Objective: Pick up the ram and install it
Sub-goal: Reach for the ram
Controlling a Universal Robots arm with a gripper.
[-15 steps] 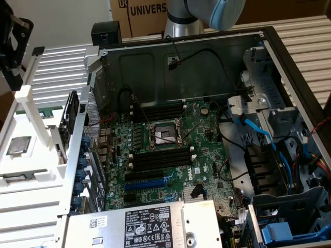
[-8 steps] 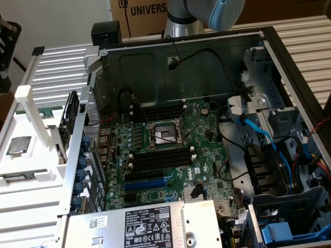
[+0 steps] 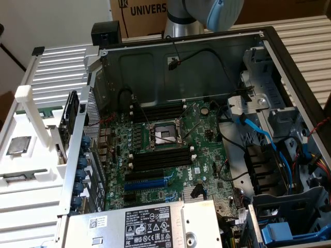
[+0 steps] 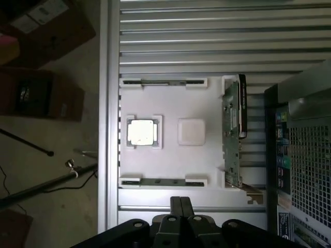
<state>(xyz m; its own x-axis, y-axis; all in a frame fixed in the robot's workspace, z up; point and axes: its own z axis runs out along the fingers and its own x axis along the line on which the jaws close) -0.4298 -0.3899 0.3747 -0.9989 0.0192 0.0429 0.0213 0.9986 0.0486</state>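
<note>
Seemingly light, stiff and brittle, the ram (image 4: pixel 163 182) stands on its long edge in the white tray (image 4: pixel 170 160) just ahead of the pincer (image 4: pixel 180 199); its fingers are pressed together, holding nothing; best gripped by the long edges, not the chips.

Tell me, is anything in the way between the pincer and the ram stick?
Nothing that I can see. In the wrist view the pincer hangs in open air above the white tray. The ram stands uncovered in its holder at the tray's edge, the closest thing to the pincer.
</note>
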